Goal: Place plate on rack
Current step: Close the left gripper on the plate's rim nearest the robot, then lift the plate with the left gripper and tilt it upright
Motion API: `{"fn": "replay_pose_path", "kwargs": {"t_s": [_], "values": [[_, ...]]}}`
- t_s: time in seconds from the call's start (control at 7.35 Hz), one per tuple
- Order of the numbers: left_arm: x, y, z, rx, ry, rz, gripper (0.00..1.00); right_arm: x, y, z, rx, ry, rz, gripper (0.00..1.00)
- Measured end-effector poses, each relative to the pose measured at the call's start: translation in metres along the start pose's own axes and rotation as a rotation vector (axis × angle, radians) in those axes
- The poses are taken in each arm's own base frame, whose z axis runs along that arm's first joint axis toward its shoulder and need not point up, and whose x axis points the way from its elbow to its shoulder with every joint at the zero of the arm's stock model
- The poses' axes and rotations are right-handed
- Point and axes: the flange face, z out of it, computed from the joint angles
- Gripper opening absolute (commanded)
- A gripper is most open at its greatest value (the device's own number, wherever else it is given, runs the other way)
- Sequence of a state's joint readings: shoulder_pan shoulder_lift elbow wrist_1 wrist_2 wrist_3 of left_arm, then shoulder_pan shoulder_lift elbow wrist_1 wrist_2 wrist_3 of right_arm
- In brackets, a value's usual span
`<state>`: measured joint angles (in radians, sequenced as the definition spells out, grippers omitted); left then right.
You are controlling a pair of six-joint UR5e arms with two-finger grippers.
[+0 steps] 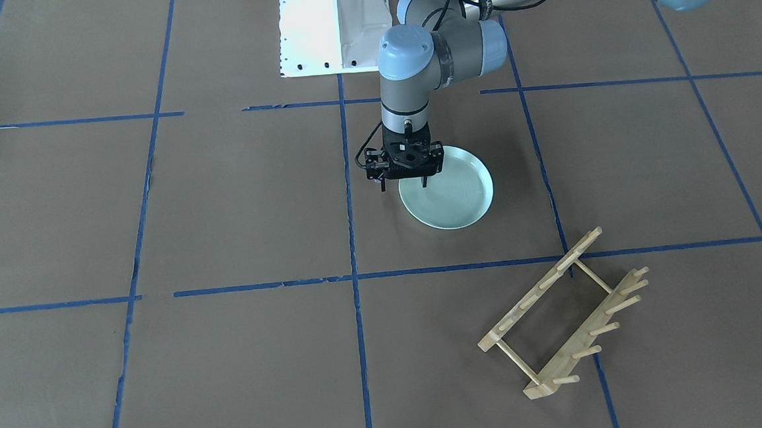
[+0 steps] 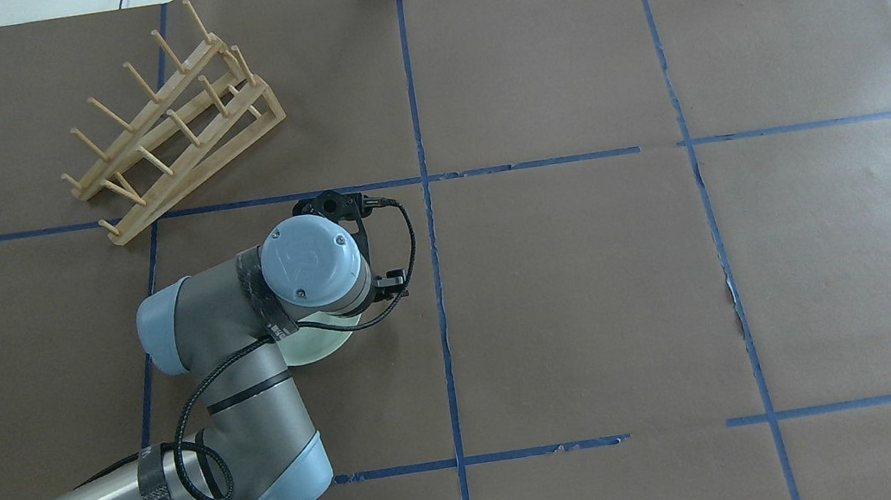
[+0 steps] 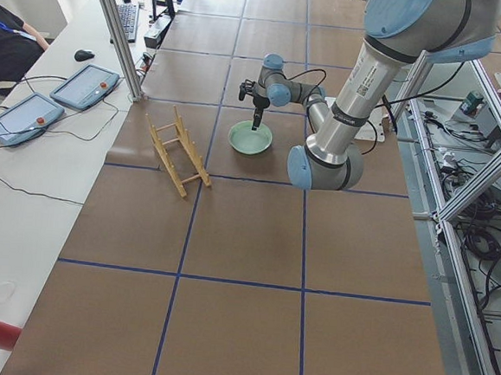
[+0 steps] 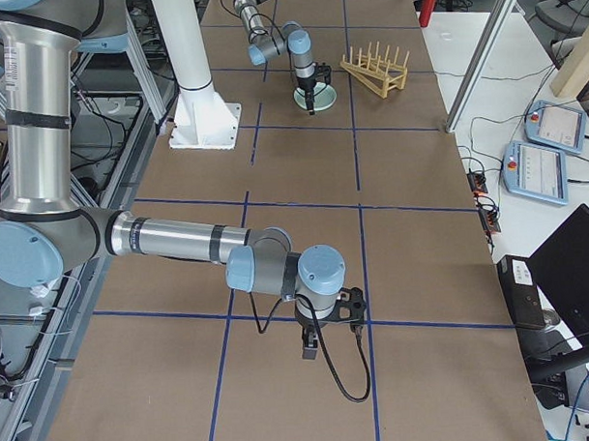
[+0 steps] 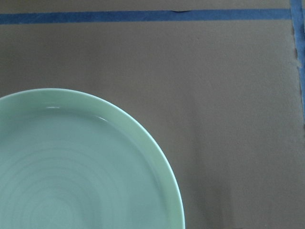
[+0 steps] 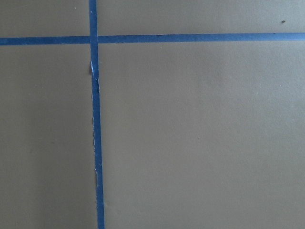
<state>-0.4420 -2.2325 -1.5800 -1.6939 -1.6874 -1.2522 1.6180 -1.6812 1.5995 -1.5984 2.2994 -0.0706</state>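
The pale mint-green plate lies flat on the brown table. It fills the lower left of the left wrist view. My left gripper points straight down over the plate's left rim in the front view. It is open, with one finger outside the rim and one over the inside, holding nothing. The wooden rack stands apart from the plate, farther from the robot. My right gripper hangs low over bare table far from both. I cannot tell whether it is open or shut.
The robot's white base plate is at the table's robot-side edge. Blue tape lines cross the brown table cover. In the overhead view my left arm's wrist hides most of the plate. Tablets lie on a side table beyond the rack.
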Motion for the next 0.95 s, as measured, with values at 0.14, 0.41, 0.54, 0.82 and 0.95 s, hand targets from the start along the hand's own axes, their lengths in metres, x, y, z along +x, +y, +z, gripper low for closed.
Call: {"fn": "replay_pose_path", "kwargs": {"t_s": [0.14,0.41,0.54,0.82,0.95], "values": [[0.0,0.0,-0.001,0.0,0.0,0.002,0.0,0.0,0.0,0.0,0.0,0.0,0.0,1.0],[-0.001,-0.001,-0.001,0.0,-0.001,0.0,0.0,0.0,0.0,0.0,0.0,0.0,0.0,1.0],[-0.001,-0.001,-0.002,0.001,-0.001,0.0,0.0,0.0,0.0,0.0,0.0,0.0,0.0,1.0],[-0.001,-0.004,-0.014,0.006,-0.003,-0.005,0.0,0.0,0.0,0.0,0.0,0.0,0.0,1.0],[-0.004,-0.012,-0.038,0.015,-0.012,-0.014,0.0,0.0,0.0,0.0,0.0,0.0,-0.001,1.0]]}}
